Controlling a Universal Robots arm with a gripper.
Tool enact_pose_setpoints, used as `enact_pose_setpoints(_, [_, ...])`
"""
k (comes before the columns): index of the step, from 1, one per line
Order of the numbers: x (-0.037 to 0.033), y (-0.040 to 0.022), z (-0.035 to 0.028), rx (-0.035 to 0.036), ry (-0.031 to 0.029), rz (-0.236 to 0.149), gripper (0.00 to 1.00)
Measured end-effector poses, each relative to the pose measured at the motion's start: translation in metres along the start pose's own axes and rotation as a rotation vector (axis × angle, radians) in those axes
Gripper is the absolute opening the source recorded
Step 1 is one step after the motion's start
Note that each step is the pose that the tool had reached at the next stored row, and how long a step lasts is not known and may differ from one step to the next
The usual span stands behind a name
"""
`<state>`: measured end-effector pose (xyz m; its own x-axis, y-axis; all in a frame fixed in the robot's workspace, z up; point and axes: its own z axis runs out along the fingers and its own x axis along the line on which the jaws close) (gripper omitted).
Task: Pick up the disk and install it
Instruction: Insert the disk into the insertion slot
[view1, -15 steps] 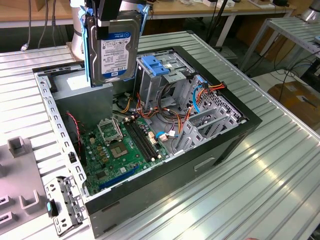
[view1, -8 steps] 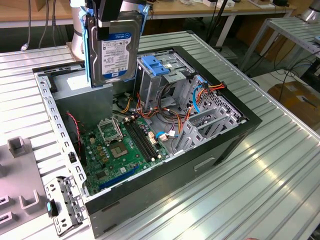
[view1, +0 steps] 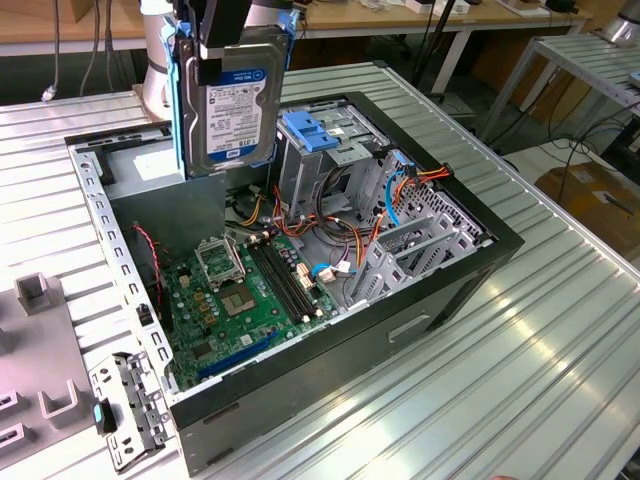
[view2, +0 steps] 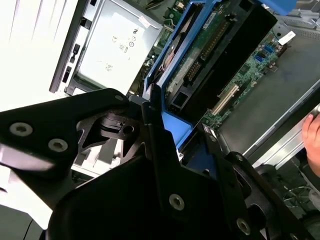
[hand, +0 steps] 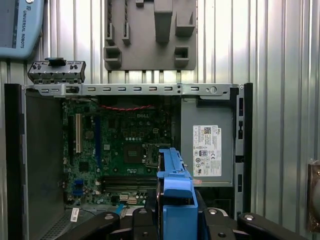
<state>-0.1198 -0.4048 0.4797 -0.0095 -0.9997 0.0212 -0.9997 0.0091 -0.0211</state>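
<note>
Claw (view1: 226, 45): clamped on the top end of the disk (view1: 240, 110). Disk: hangs directly below the claw, long axis vertical, label outward, above the open computer case (view1: 400, 340). Drive cage (view1: 345, 160): lower, just toward the exterior view's right.

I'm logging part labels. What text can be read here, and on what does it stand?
On the disk, held in the gripper: white-and-blue label, print too small to read.
On the grey box: white sticker, too small to read.
On the motherboard: markings too small to read.
</note>
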Motion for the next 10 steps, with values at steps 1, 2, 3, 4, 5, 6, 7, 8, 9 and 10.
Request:
enact_pose_setpoints(1, [0.0017, 0.0000, 0.0000, 0.0000, 0.0000, 0.000, 0.37])
enact_pose_setpoints(2, [0.0030, 0.0000, 0.0001, 0.0001, 0.0000, 0.000, 0.37])
enact_pose_setpoints(3, [0.0053, -0.0001, 0.0001, 0.0000, 0.0001, 0.000, 0.37])
enact_pose_setpoints(4, [0.0080, -0.0001, 0.0002, 0.0000, 0.0001, 0.000, 0.37])
enact_pose_setpoints(5, [0.0100, -0.0001, 0.0003, 0.0001, 0.0000, 0.000, 0.37])
enact_pose_setpoints(6, [0.0118, -0.0001, 0.0003, 0.0001, -0.0001, 0.000, 0.37])
enact_pose_setpoints(7, [0.0144, -0.0001, 0.0003, 0.0000, 0.0000, 0.000, 0.37])
enact_pose_setpoints(8, [0.0162, -0.0001, 0.0004, 0.0001, 0.0000, 0.000, 0.37])
enact_pose_setpoints(9, [0.0186, -0.0002, 0.0004, 0.0000, 0.0001, 0.000, 0.37])
enact_pose_setpoints(10, [0.0204, -0.0002, 0.0005, 0.0000, 0.0000, 0.000, 0.37])
